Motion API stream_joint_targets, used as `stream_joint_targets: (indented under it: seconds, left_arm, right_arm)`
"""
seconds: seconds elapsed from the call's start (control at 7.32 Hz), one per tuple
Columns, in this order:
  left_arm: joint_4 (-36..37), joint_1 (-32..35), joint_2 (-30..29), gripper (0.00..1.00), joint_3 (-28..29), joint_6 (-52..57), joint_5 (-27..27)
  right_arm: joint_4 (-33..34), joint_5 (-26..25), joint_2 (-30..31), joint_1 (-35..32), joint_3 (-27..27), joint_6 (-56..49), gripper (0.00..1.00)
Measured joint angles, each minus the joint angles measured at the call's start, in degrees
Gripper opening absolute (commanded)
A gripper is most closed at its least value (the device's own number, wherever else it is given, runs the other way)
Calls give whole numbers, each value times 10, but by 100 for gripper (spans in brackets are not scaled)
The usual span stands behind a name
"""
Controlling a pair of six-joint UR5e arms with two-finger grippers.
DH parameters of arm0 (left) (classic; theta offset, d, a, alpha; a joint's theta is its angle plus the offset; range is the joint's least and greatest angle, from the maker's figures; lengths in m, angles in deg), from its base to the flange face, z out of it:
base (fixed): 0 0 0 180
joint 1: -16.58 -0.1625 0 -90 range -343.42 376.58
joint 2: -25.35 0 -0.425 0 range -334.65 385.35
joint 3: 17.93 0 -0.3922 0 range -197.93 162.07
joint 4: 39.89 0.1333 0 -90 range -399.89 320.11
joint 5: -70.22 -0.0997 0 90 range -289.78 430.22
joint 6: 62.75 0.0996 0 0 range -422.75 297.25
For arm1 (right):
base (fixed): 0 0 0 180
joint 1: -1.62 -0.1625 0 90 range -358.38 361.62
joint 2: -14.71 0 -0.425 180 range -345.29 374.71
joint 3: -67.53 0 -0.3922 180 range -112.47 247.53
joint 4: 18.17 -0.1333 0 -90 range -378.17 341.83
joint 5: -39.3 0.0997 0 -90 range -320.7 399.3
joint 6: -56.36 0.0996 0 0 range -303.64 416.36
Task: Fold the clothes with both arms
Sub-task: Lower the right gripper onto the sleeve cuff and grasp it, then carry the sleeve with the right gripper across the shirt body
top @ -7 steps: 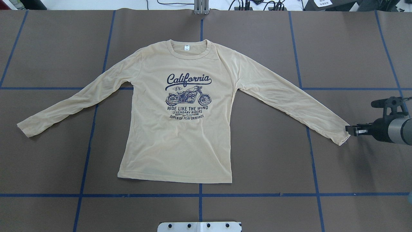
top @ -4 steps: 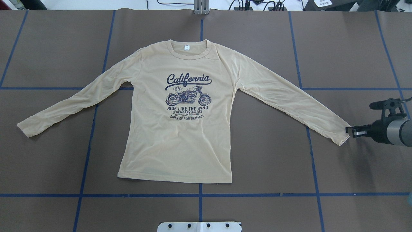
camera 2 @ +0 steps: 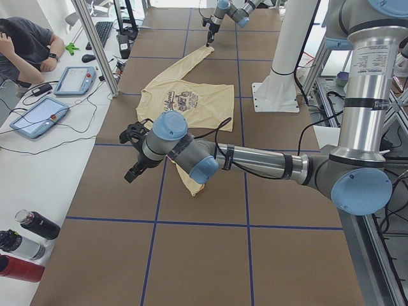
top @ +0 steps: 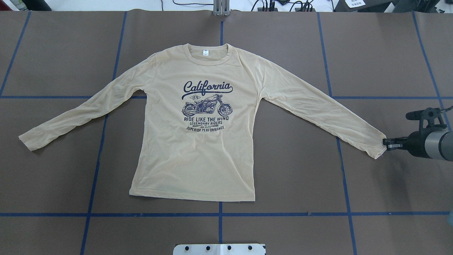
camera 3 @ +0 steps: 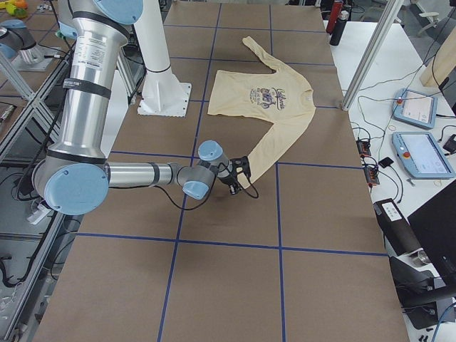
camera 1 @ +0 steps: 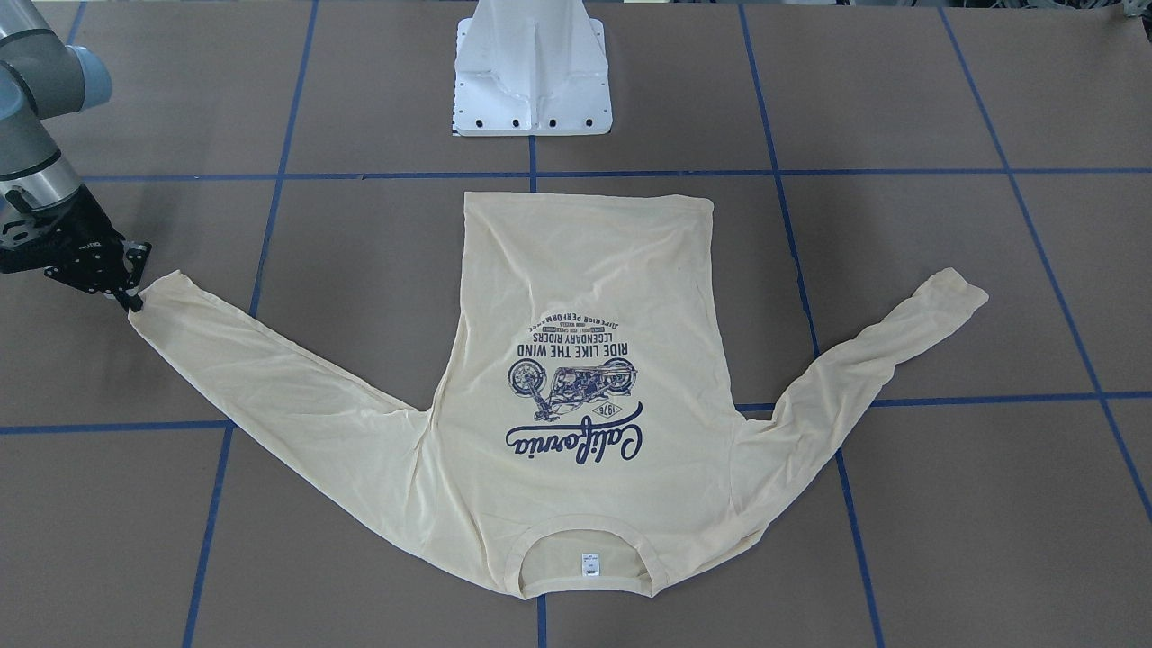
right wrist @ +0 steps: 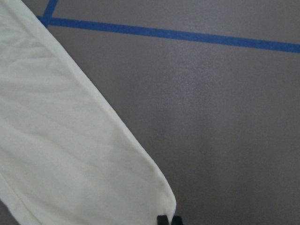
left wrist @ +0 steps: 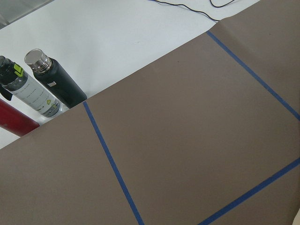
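Shirt [top: 198, 159]: lying flat on tabletop [top: 300, 177]. Right hand [top: 385, 143]: pinching its sleeve cuff [top: 376, 147]. Left hand [camera 2: 133, 173]: hovering apart, state cannot tell.

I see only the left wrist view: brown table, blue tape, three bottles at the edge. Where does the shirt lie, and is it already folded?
Observer: The T-shirt lies flat and unfolded, print up, in the middle of the table.
Operator: And where is the right arm?
Observer: The right gripper is at the cuff of the sleeve on the robot's right side. It grips the cloth.
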Motion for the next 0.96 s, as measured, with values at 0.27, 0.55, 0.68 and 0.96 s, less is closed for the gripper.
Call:
stream_joint_targets:
  seconds: [0.27,0.55,0.68,0.96]
  left_arm:
    - [0,0,0,100,0,0,0]
    - [0,0,0,100,0,0,1]
    - [0,0,0,100,0,-1,1]
    - [0,-1,-1,100,0,-3,1]
  right_arm:
    - [27,46,-5,-35,52,0,0]
    - [140,84,-64,-77,104,0,0]
    - [214,87,-122,-85,115,0,0]
    - [365,81,-255,-89,114,1,0]
